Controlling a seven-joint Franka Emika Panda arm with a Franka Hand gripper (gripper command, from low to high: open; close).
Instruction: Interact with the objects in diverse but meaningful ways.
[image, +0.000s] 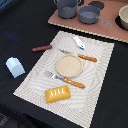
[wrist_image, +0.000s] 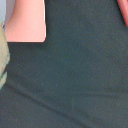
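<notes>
Toy dining setup: placemat (image: 95, 75), plate (image: 68, 65), pots (image: 89, 14)

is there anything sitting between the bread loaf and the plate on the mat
Yes, the fork lies across the mat between the bread loaf and the plate. The gripper is out of view.

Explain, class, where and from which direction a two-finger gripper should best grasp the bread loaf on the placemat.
Probably from straight above, jaws closing across the short sides at the middle of the bread loaf. It lies flat on the placemat, its long edges are open, and nothing touches it.
</notes>
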